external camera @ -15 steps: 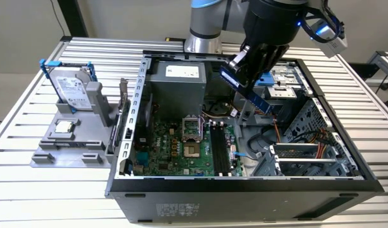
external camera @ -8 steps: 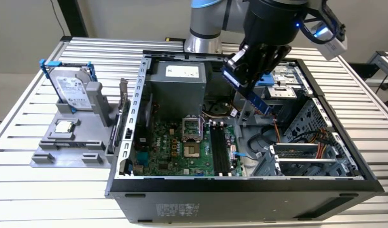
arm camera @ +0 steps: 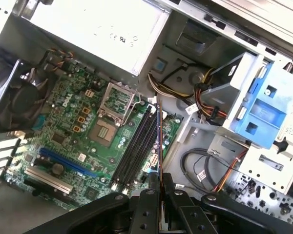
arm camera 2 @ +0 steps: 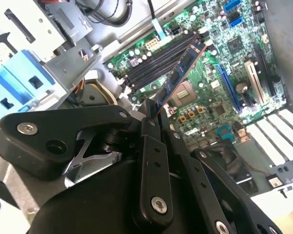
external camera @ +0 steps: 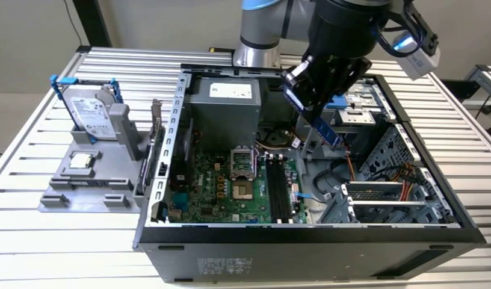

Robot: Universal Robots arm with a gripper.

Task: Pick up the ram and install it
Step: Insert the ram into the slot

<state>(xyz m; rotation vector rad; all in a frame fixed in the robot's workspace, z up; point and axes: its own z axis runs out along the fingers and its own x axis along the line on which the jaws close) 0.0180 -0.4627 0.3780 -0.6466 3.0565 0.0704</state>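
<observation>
Gripper jaws clamp the ram near its middle, over mobo slots; seems tilted, so misaligned seating could jam/bend it.

We see a thin bluish circuit-board ram stick with a row of dark chips, and a matte black metal gripper. The flat green motherboard bears long black plastic memory slots.
</observation>
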